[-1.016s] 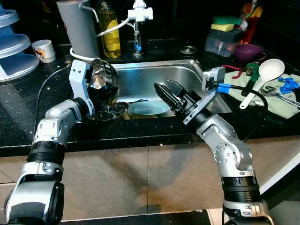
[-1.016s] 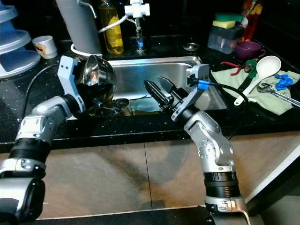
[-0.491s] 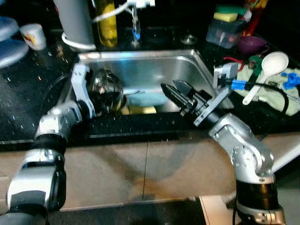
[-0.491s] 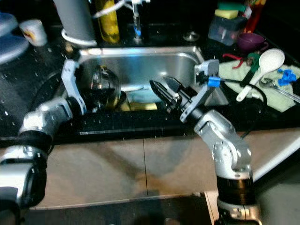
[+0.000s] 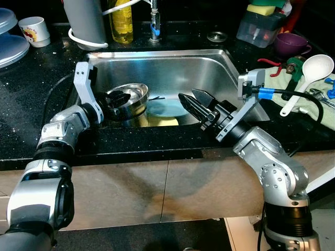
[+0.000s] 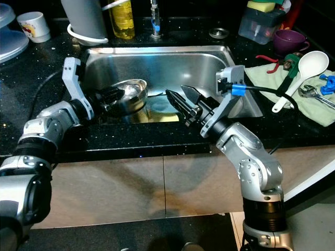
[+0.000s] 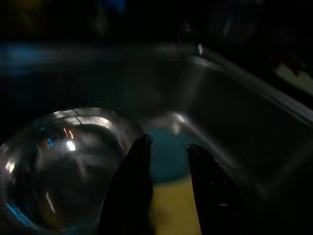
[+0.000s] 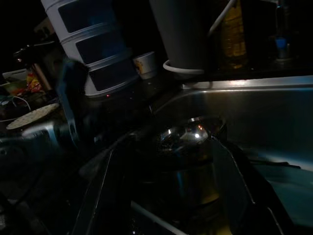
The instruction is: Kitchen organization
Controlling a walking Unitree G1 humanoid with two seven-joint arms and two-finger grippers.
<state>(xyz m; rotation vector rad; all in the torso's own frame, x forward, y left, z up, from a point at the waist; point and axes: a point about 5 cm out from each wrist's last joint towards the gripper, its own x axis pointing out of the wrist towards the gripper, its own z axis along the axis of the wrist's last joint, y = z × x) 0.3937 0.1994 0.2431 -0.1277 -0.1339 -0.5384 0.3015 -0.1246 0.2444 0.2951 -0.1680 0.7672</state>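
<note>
The left pincer (image 5: pixel 119 98) is open and empty beside a steel bowl (image 5: pixel 131 97), which rests low in the sink (image 5: pixel 157 65) at the left end on other dishes; the right pincer (image 5: pixel 194 104) hovers released over the sink's front edge, well apart from the bowl, pointing at it; a thin rim grip on slick steel could slip, I judge, dropping the bowl onto the stack; on the counter (image 5: pixel 31 78) beside the sink lies a white ladle (image 5: pixel 309 73) on a cloth.
</note>
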